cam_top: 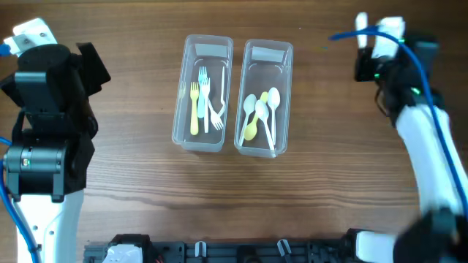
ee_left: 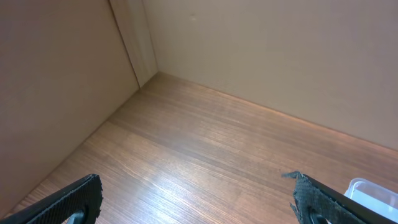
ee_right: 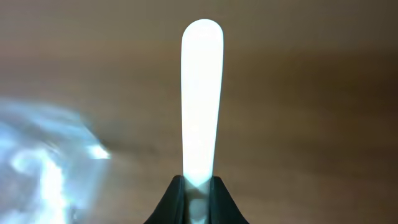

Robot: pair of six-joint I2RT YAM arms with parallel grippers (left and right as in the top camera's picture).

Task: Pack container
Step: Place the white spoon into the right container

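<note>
Two clear plastic containers stand side by side at the table's middle. The left container (cam_top: 184,95) holds several forks (cam_top: 205,98), yellow, pale blue and white. The right container (cam_top: 287,88) holds several spoons (cam_top: 262,109), white and yellow. My right gripper (cam_top: 365,64) is at the far right, well away from the containers, and is shut on the handle of a white utensil (ee_right: 201,93), whose head is hidden; the utensil also shows in the overhead view (cam_top: 361,28). My left gripper (cam_top: 93,62) is open and empty at the far left, its jaws (ee_left: 196,190) wide over bare wood.
The table is brown wood (cam_top: 329,197). In the left wrist view a wall and a corner post (ee_left: 134,43) bound the table's far edge, and a container corner (ee_left: 373,194) shows at the lower right. A blurred container (ee_right: 43,168) shows in the right wrist view.
</note>
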